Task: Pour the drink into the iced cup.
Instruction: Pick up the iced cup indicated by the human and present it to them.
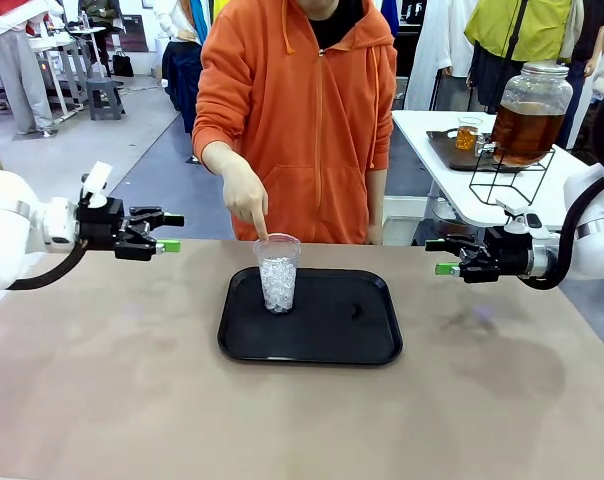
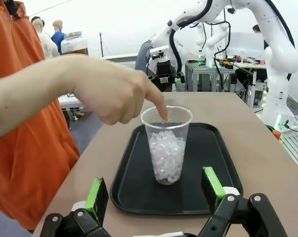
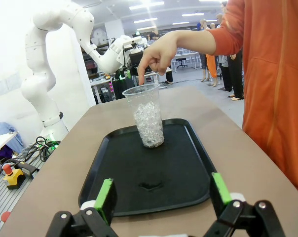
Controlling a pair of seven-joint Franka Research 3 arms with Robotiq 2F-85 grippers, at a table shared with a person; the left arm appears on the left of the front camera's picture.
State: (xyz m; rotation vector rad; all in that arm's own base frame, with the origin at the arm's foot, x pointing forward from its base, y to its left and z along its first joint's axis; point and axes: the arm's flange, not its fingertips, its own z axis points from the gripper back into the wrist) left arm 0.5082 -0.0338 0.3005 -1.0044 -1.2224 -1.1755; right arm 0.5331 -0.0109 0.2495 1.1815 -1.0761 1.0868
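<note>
The iced cup (image 1: 278,272) is a clear plastic cup about three-quarters full of crushed ice, upright on the left part of a black tray (image 1: 332,335). A person's hand (image 1: 244,200) points down with its forefinger at the cup's rim (image 2: 166,114). Amber-brown drink fills a big glass jar (image 1: 528,118) on a white side table far back right, and a small glass (image 1: 468,134) beside it. My left gripper (image 1: 168,233) hovers open, left of the cup (image 2: 165,148). My right gripper (image 1: 439,256) hovers open to the right of the tray, facing the cup (image 3: 149,114).
The brown table (image 1: 112,400) has free surface around the tray. A small dark speck (image 1: 356,312) lies on the tray's right half. The person in an orange hoodie (image 1: 312,110) stands at the far edge. The jar rests on a black wire stand (image 1: 507,175).
</note>
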